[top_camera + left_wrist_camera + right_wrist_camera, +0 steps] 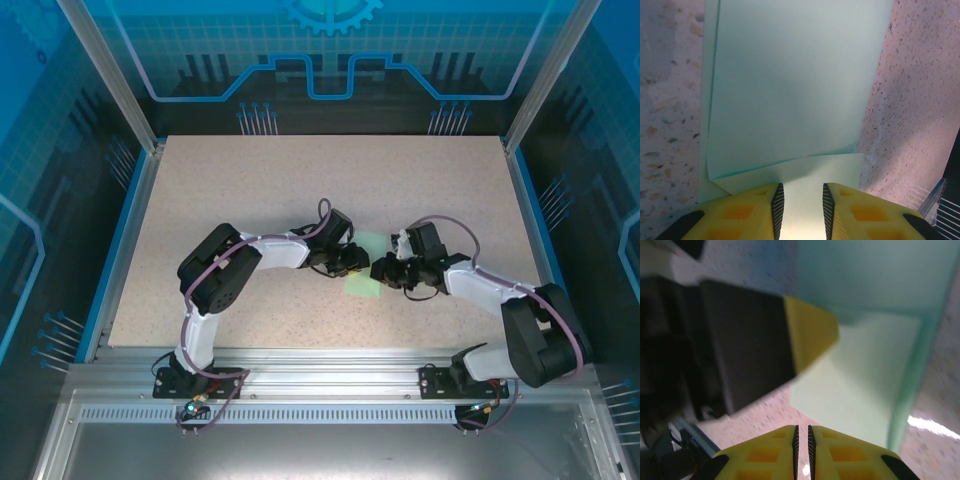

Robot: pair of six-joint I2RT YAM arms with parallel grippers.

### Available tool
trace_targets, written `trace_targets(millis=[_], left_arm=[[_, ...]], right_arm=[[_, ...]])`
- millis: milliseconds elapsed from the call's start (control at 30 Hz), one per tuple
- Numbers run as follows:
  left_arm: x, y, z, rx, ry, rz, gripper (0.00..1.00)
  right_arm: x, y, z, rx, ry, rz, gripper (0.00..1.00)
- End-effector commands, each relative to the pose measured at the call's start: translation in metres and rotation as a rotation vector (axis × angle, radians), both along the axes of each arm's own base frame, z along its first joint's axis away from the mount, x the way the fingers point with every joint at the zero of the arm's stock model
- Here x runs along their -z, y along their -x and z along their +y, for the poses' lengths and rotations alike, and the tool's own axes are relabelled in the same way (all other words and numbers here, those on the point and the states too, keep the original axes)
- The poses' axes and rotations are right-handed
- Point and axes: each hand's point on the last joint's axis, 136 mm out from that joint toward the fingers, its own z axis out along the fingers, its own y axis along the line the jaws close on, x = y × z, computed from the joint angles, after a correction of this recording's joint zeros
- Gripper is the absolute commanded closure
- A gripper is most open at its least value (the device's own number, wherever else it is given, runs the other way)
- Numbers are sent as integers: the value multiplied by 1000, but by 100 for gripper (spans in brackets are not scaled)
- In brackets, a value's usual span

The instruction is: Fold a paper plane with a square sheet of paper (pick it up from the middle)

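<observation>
Left wrist view: I see my left gripper (pixel 800 197) with its yellow jaws slightly apart over the near edge of the pale mint-green paper sheet (pixel 790 90). The sheet lies partly folded on the speckled beige table (pixel 920 100), mid-table between both arms. My right gripper (pixel 802 435) is closed to a sliver beside it.

Desk (pixel 300 190): speckled beige top, flat, matte. Blue edge strip (pixel 122 250) runs along its left side. Ribbed aluminium rail (pixel 330 372) spans the near edge. 2 metal posts (pixel 105 70) rise at the far corners. Back wall panel (pixel 330 60): blue line graphics, gear emblem on top.
</observation>
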Motion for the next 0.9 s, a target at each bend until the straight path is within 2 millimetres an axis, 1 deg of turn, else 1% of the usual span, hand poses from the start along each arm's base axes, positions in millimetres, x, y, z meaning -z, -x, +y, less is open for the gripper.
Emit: trace_targets(millis=[0,133,267,400,533,633,767,867], left_arm=[[22,4,6,-25,-40,62,68],[20,4,4,-29,-33,64,68],[19,3,3,-31,-27,69,68],[18,4,2,-31,-18,74,68],[17,4,1,-32,-13,71,68],[17,4,2,-31,-16,71,68],[19,4,3,-31,-25,71,68],[20,5,5,-33,-32,75,68]], right_arm=[[9,-12,12,47,-29,23,85],[22,-15,22,49,-17,44,86],[37,-15,18,73,15,54,86],[45,-14,22,69,-8,66,86],[60,-6,11,82,50,97,86],[69,5,4,70,64,135,86],[72,19,-1,45,76,164,85],[74,28,-12,53,119,179,84]])
